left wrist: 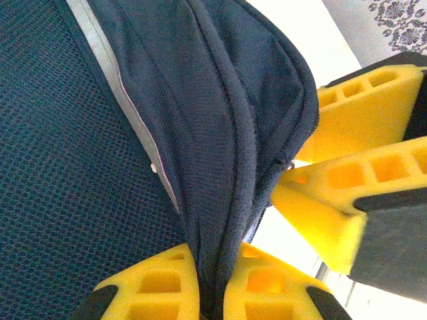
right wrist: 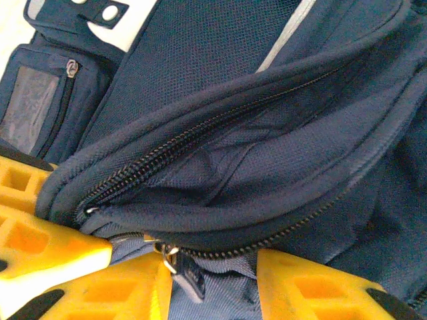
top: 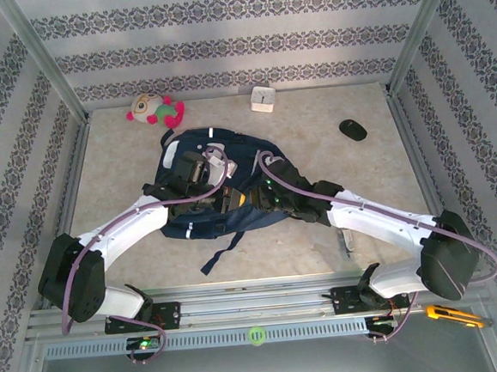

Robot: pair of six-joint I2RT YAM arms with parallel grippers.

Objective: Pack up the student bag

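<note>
Left claw (left wrist: 213, 270) was clenched on a seam fold of the bag (top: 233, 157); right claw (right wrist: 213, 263) stood parted around the zip pull (right wrist: 181, 268), pinching nothing. Bag lay mid-frame on the table (top: 329, 119) in the top view, under both wrists. Risk as I saw it: right closing on cloth instead of the pull could jam the zip, or a tug could drag the fold out of left's pinch.

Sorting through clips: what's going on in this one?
Both arms are on the bag in the middle of the table. The left gripper is shut on a fold of its fabric by the zipper. The right gripper is open around the zipper pull. A toy lies beyond, unpacked.
</note>
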